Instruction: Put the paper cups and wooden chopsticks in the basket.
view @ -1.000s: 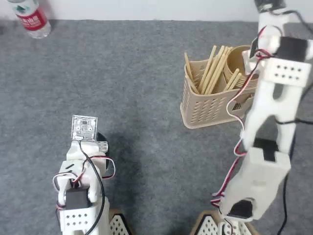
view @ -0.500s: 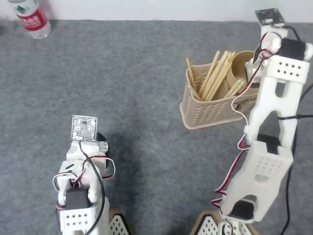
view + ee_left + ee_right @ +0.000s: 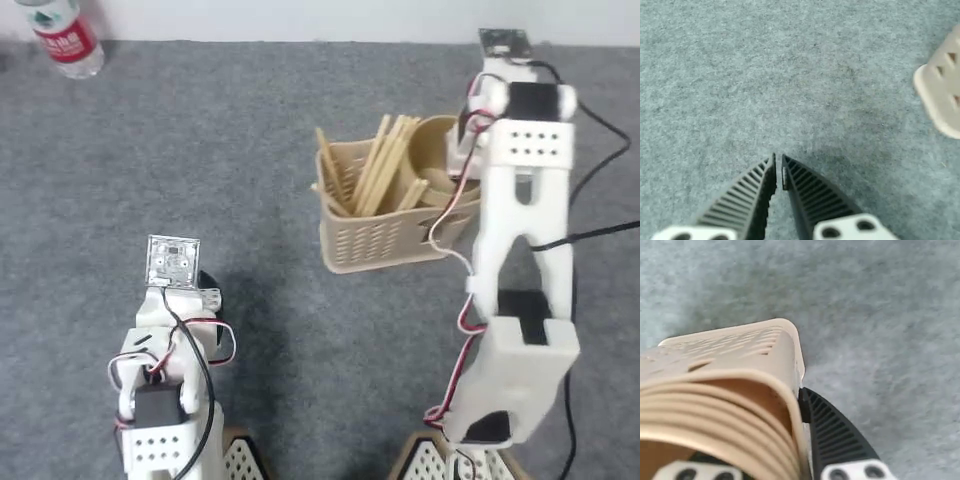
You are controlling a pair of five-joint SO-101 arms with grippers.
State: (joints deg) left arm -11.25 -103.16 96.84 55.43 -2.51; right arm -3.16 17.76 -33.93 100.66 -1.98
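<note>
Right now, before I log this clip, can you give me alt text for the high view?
A beige basket holding wooden chopsticks and paper cups sits on a grey carpeted table, with the right arm stretched out over its right side. The left arm is folded near the lower left, and a plastic bottle is at the top left corner.

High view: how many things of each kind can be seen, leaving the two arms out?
basket: 1
bundle of wooden chopsticks: 1
stack of paper cups: 1
bottle: 1
Total: 4
</note>
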